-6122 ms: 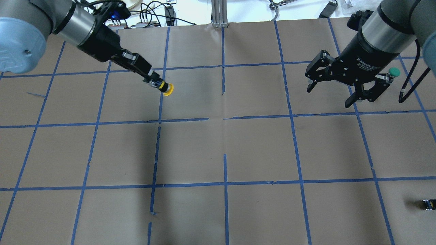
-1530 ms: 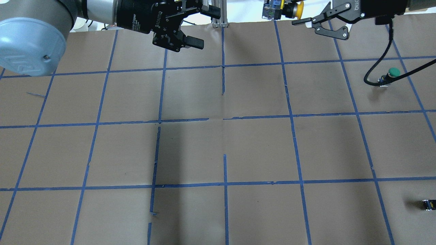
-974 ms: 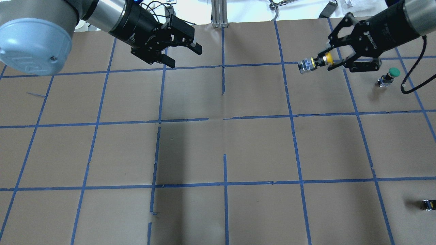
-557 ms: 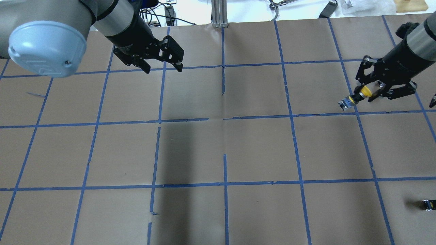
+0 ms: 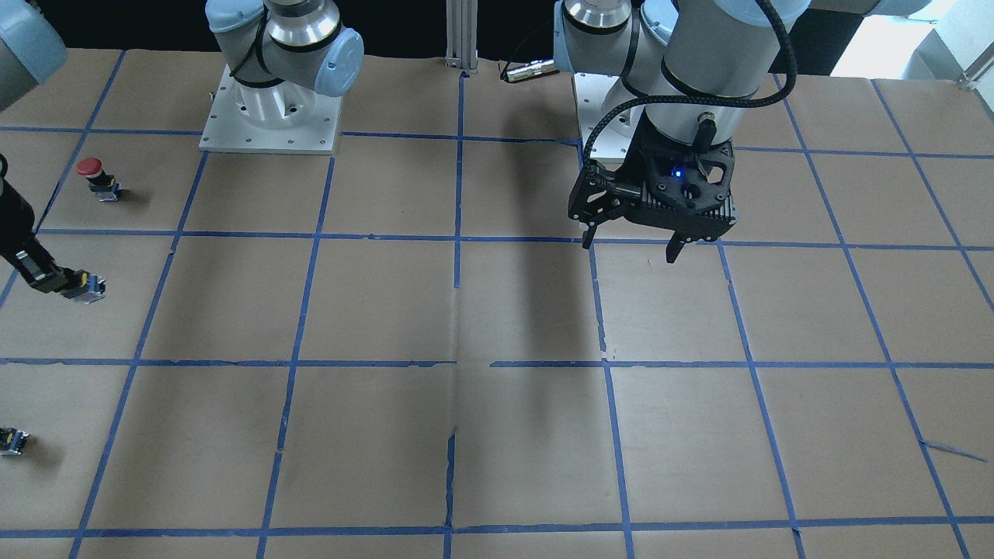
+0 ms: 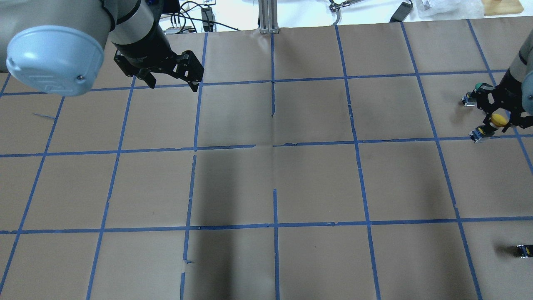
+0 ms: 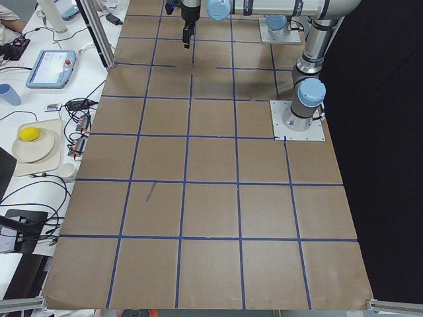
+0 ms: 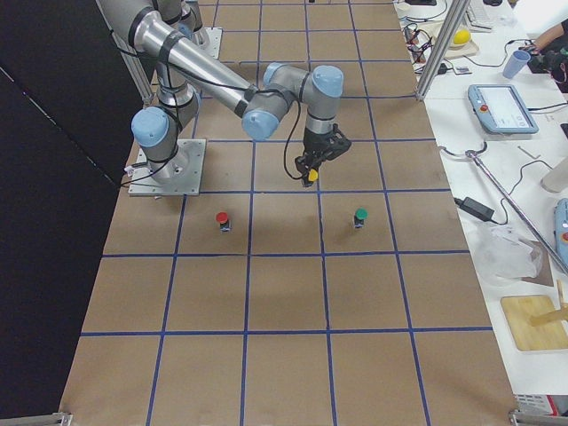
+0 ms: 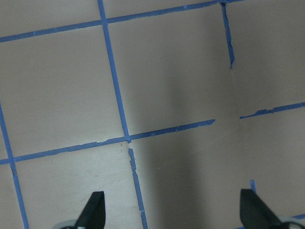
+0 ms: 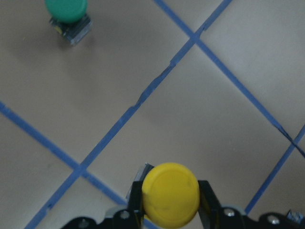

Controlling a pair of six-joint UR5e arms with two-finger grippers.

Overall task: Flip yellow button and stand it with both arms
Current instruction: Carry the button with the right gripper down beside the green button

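The yellow button [image 6: 497, 120] is held in my right gripper [image 6: 495, 123] at the table's far right. It is tilted, with its grey base [image 6: 478, 136] pointing down to the table by a blue tape line. The right wrist view shows the yellow cap [image 10: 170, 193] between the two fingers [image 10: 208, 199]. I cannot tell if the base touches the table. It also shows in the front view [image 5: 88, 287] and the right side view [image 8: 311, 177]. My left gripper [image 6: 174, 86] hangs open and empty over the far left-centre squares, and its tips [image 9: 93, 212] are spread wide.
A green-capped switch [image 6: 481, 88] stands just behind my right gripper, clear in the right wrist view [image 10: 68, 12]. A red-capped switch [image 5: 93, 172] stands nearer the robot's base. Its small black base shows at the near right edge. Blue tape grids the brown table [image 6: 275, 179].
My right gripper has carried the yellow button to the right and lower, next to the green switch. My left gripper has drawn back to the left, still open.
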